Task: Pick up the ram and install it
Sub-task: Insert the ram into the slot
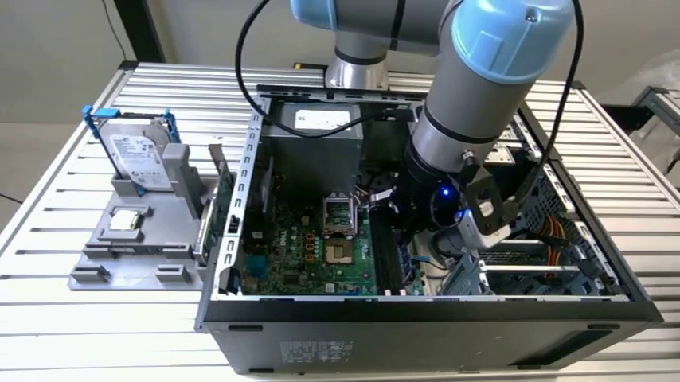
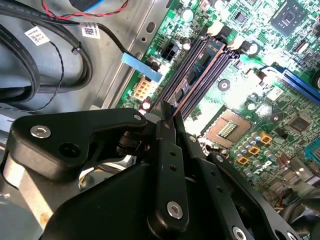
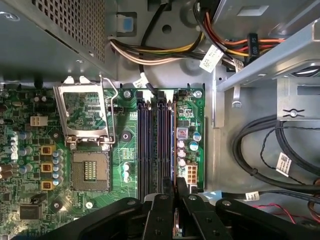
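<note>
Here, claw (image 2: 167, 112) clamped shut on the ram (image 2: 172, 116), just above motherboard slots (image 3: 155, 135)

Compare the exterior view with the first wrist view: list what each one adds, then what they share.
The exterior view adds: the hard drive in a blue frame and the processor chip on a gray fixture beside the computer case, plus the robot arm reaching into it.
The first wrist view adds: the black end effector above the memory slots and a bundle of colored power cables.
Shared: the green motherboard and its open processor socket.
</note>
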